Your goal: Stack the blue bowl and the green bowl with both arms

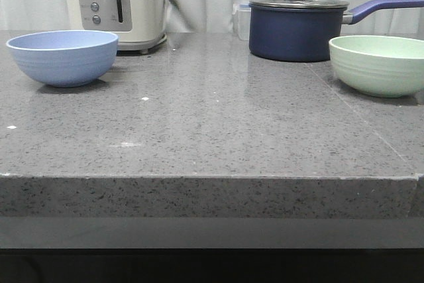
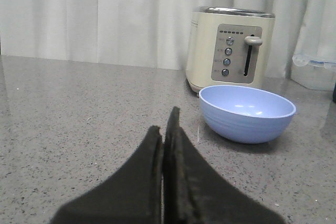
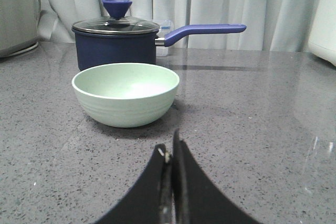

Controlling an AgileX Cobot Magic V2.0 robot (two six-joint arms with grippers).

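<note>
Nothing is stacked yet: the blue bowl (image 1: 63,57) and green bowl (image 1: 378,64) sit well apart on the counter (image 1: 212,130). Both the left hand (image 2: 164,129) and right hand (image 3: 170,153) are pressed together, empty, each near its bowl.

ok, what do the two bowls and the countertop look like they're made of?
Blue bowl and green bowl: matte, opaque, faint moulded ridges, only soft highlights; looks like plastic or a fibre composite, can't tell which. Countertop: grey speckled slab with a polished sheen that reflects the saucepan; looks like quartz or granite, possibly a laminate imitation.
</note>
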